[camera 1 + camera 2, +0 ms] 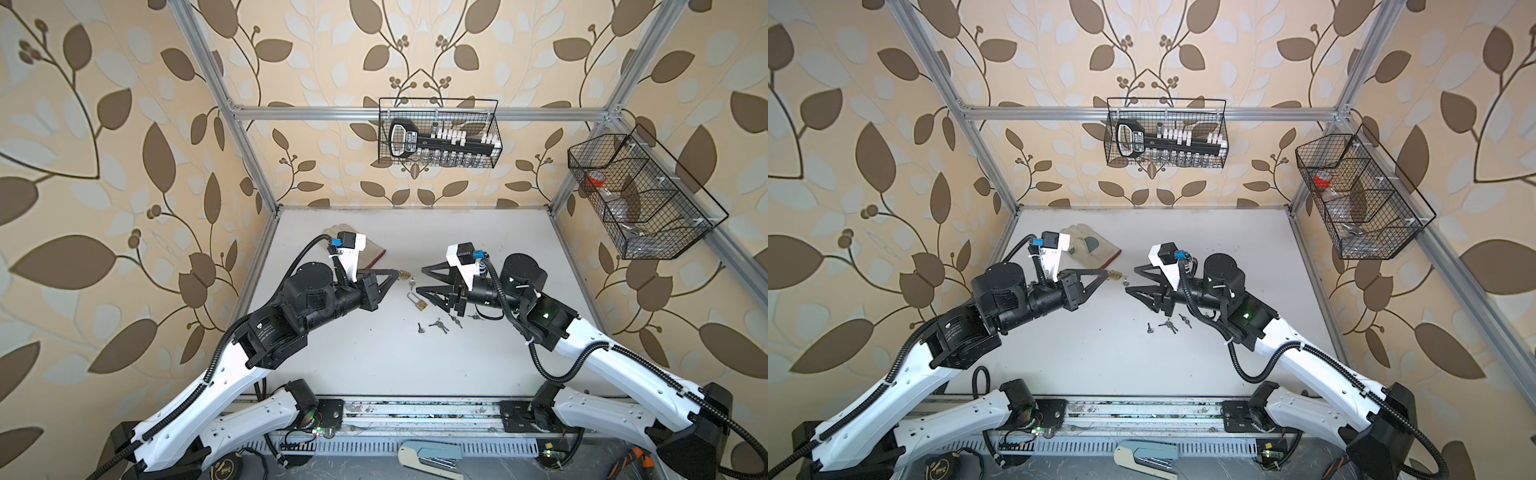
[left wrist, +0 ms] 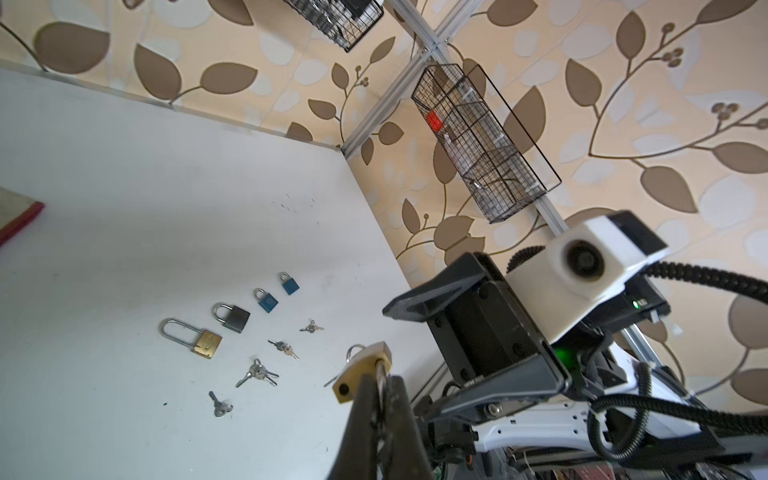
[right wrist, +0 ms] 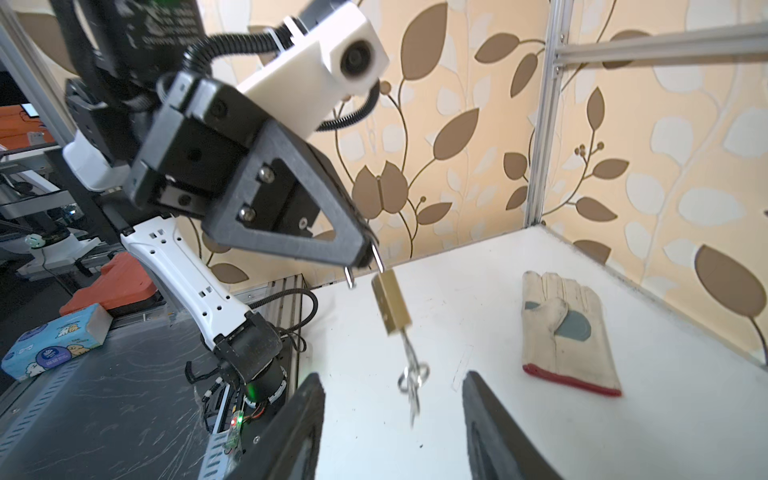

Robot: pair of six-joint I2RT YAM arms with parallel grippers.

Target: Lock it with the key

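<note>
Brass padlock (image 3: 390, 305), shiny metal keys (image 3: 409, 353); matt white tabletop (image 1: 374, 361), worn cloth glove (image 3: 552, 332), black wire basket (image 1: 384, 137)

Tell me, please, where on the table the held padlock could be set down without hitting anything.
Bare: the far strip along the back wall, beside the glove; the wide near stretch of table between the loose keys and the front rail. Crowded: the middle by the right claw, where padlocks and keys lie close.

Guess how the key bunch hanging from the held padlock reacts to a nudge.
Probably floppy: the key bunch dangles from one key seated in the padlock, so the spares should swing on the ring. Likely light: thin, small metal. The padlock may pivot too, since the left gripper pinches only its open shackle.
</note>
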